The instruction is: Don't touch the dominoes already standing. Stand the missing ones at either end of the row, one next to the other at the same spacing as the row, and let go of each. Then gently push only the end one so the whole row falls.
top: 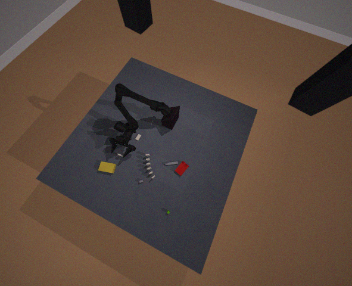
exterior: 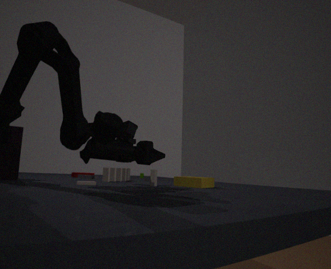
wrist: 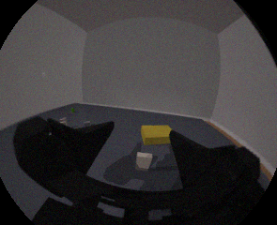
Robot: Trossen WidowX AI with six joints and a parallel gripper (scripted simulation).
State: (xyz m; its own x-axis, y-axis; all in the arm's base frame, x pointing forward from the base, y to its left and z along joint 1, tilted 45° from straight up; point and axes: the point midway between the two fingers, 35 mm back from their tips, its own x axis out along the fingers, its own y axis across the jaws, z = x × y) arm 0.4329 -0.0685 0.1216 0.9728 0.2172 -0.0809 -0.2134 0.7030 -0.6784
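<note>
My gripper [top: 118,154] [exterior: 164,155] [wrist: 142,128] is open and empty, a little above the table. A pale domino [top: 120,154] [exterior: 153,177] [wrist: 144,160] stands upright below and between the spread fingers, untouched as far as I can see. It is well apart from the curved row. Several dominoes of that row [top: 148,164] [exterior: 116,175] [wrist: 63,121] stand upright to the right of the gripper in the top view. Another pale domino [top: 137,137] [exterior: 86,182] lies flat between the arm and the row.
A yellow block [top: 106,167] [exterior: 194,181] [wrist: 156,135] lies beyond the lone domino. A small grey piece [top: 140,181] [wrist: 86,123] is near the row's far end. A grey bar [top: 171,163] and a red block [top: 181,168] [exterior: 83,175] lie right of the row. A green cube [top: 168,212] [exterior: 141,175] is farther out.
</note>
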